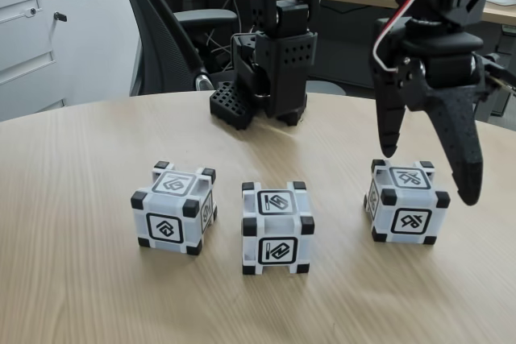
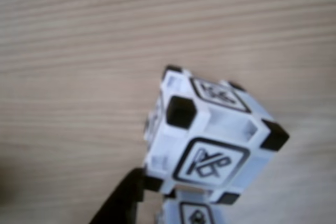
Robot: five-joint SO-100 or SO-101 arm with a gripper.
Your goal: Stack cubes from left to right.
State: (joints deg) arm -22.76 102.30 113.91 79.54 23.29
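Three white cubes with black corners stand in a row on the wooden table in the fixed view: the left cube [image 1: 173,209], the middle cube [image 1: 276,227] and the right cube [image 1: 405,201]. None of them touch. My black gripper [image 1: 428,175] hangs open just over the right cube, one fingertip behind its top left corner and the other reaching down past its right side. It holds nothing. The wrist view shows that cube [image 2: 210,140] close up and blurred, a black finger [image 2: 119,203] at its lower left, and part of another cube [image 2: 191,213] at the bottom edge.
The arm's black base [image 1: 278,62] and a perforated black block [image 1: 230,106] stand at the table's far edge. Behind them are an office chair [image 1: 161,30], a white cabinet [image 1: 48,30] and a desk. Bare wood [image 1: 81,279] lies left of and in front of the cubes.
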